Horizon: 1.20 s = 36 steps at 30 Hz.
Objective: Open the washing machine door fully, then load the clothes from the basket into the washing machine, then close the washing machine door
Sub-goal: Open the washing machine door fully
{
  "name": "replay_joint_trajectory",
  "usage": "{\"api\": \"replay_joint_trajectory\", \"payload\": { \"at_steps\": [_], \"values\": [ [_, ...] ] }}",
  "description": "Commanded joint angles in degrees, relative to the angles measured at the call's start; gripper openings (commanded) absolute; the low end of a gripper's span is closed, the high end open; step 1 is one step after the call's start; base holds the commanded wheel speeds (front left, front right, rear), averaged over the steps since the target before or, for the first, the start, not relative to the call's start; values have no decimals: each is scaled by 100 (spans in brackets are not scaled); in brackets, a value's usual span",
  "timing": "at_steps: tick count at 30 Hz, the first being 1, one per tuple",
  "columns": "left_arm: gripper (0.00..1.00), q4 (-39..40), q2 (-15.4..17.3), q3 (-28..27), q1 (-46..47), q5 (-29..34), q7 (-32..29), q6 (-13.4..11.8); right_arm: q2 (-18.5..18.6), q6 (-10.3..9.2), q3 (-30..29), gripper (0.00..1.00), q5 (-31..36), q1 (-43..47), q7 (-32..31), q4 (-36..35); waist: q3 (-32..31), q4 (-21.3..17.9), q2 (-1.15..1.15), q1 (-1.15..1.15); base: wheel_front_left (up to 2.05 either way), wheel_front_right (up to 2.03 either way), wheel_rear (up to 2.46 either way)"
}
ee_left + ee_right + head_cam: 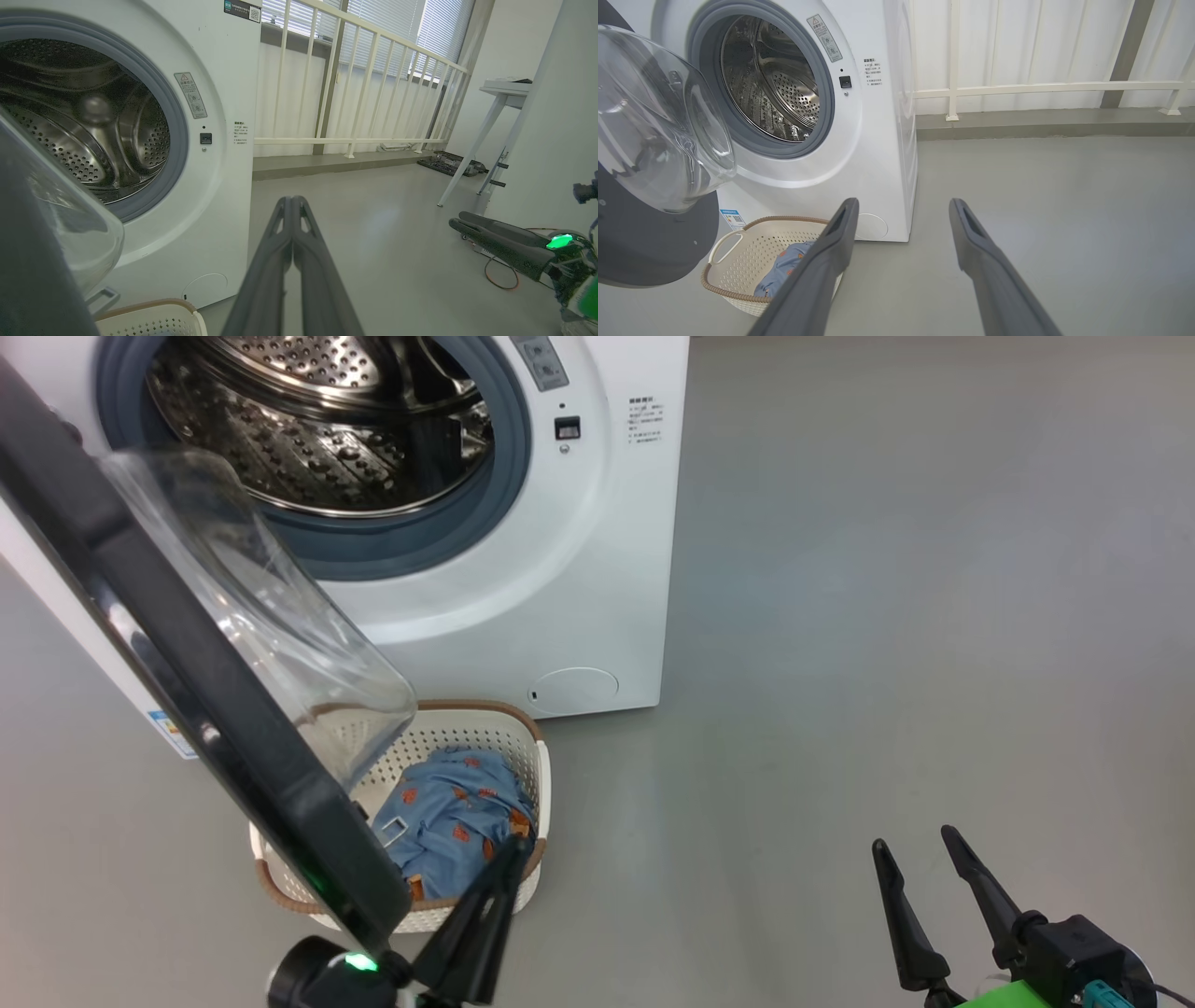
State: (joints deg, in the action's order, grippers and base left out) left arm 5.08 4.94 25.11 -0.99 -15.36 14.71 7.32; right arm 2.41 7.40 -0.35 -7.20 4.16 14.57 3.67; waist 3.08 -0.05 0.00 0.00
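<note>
1. Pressed together, empty: left gripper (512,854), tip over the near rim of the basket (471,733).
2. Spread wide, empty: right gripper (913,840), well apart to the right.
3. Heaped in the basket, just far of the left tip, beneath the open washing machine door (140,588): the clothes (457,812).
4. Likely nearer for the pick: left; needs spreading first.

My head camera looks steeply down from above onto the big white front-loading washing machine (579,569), with its perforated steel drum (317,429) at 11 o'clock and the small cream-white perforated plastic basket (448,733) at 7 o'clock. My left wrist camera sits low and close, with the machine's front at 9 o'clock. My right wrist camera sits low and farther back, with the machine at 10 o'clock. All three views share that front and the basket.
</note>
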Motion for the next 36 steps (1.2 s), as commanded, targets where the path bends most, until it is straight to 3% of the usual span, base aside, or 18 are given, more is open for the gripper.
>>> {"api": "replay_joint_trajectory", "payload": {
  "at_steps": [1, 10, 26, 36],
  "values": [
    [0, 18, -40, -266, 66, -4, 29, 16, 47, 9, 188, 100, -1, -237, 43, -163, 35, -23, 0, 0, 0, 0, 0],
    [0, -542, -77, -656, 190, -35, 29, 16, 47, 9, 235, 100, -33, -296, 43, -174, 154, -62, 0, 0, 0, 0, 0],
    [0, -797, -181, -1270, 552, -64, 29, 16, 47, 9, 250, 100, -127, -397, 43, -147, 312, -147, 0, 0, 0, 0, 0],
    [0, -727, -204, -1653, 385, -78, 29, -57, 47, 9, 285, 100, -170, -409, 43, -97, 319, 159, 0, 0, 0, 0, 0]
  ]
}}
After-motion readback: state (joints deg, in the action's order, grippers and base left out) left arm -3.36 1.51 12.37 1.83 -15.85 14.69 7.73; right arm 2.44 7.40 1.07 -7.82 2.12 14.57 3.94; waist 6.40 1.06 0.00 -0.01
